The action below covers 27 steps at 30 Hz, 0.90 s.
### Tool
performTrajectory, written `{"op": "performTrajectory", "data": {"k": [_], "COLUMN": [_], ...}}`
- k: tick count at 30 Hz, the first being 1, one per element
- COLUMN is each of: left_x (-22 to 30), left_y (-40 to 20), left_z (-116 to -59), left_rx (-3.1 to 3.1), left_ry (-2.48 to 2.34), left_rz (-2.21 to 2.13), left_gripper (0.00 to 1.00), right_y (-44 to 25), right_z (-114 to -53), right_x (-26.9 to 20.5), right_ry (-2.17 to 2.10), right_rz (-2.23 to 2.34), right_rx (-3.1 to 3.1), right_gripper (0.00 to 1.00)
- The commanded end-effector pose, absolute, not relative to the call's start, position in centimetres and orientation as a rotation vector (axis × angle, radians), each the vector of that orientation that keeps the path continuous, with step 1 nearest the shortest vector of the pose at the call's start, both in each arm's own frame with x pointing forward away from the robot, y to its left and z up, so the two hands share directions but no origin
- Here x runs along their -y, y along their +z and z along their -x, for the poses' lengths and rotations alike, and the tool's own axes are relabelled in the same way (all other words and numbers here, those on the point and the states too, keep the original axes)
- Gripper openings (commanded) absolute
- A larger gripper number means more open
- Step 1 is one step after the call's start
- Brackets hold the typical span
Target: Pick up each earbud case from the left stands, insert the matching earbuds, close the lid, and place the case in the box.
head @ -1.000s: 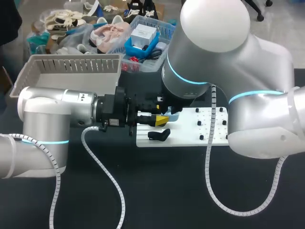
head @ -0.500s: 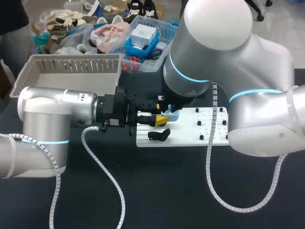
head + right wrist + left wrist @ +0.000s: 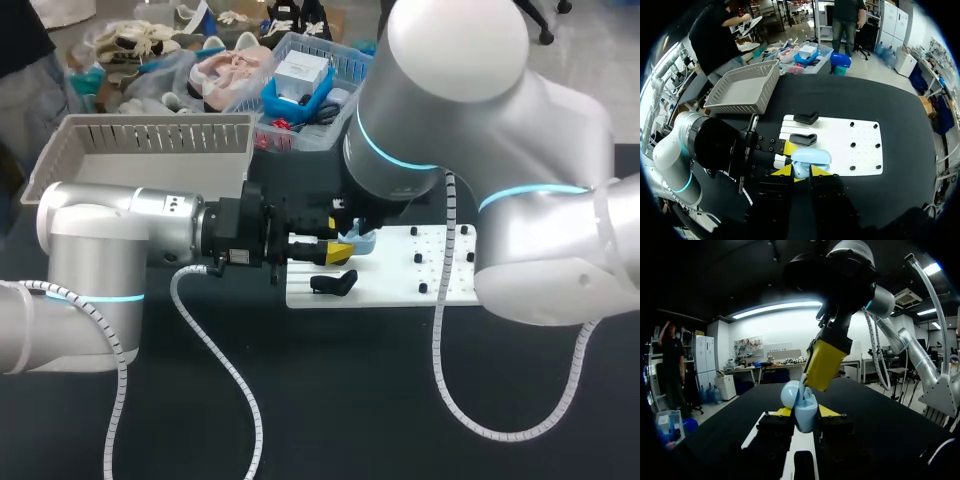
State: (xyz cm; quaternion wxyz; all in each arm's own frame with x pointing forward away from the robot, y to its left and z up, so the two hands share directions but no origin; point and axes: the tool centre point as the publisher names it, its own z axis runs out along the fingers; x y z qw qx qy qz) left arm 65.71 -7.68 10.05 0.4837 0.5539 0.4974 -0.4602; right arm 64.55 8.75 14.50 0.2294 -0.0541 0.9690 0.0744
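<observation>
insert step | L gripper point(image 3: 805, 412) clamps case point(image 3: 805, 419), lid point(image 3: 790, 394) up | R gripper point(image 3: 812, 385) at case mouth, grip can't tell | next, my guess: seat bud, shut lid

Two arms meet over a white board point(image 3: 400, 288)
The left gripper point(image 3: 340, 251) holds a pale blue earbud case point(image 3: 364, 240) above the board's left end, under the right arm point(image 3: 450, 120). A black stand point(image 3: 334, 283) sits near the board's front-left corner, and a grey basket point(image 3: 150, 150) at the table's point(image 3: 330, 400) far-left corner.

A pale-blue glossy earbud case point(image 3: 804, 412), lid swung open, is held upright above a white pegged board point(image 3: 860, 145); two black stands point(image 3: 803, 139) are set on it.
</observation>
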Motion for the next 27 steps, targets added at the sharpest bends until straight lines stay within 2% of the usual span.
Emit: {"op": "performTrajectory", "data": {"k": [1, 27], "left_x": [7.72, 7.72], "left_y": [10.10, 10.10], "left_z": [-65.54, -65.54], "left_rx": [-1.212, -1.212], "left_ry": [-1.115, -1.115], "left_rz": [-1.345, -1.345], "left_gripper": [0.00, 0.00], "right_y": [14.28, 14.31], "right_z": [-64.77, -63.94], "right_x": [-8.88, -8.65], "right_ry": [0.205, 0.202], "right_rz": [0.152, 0.155], "right_rx": [-2.669, -2.675], "right_gripper": [0.00, 0.00]}}
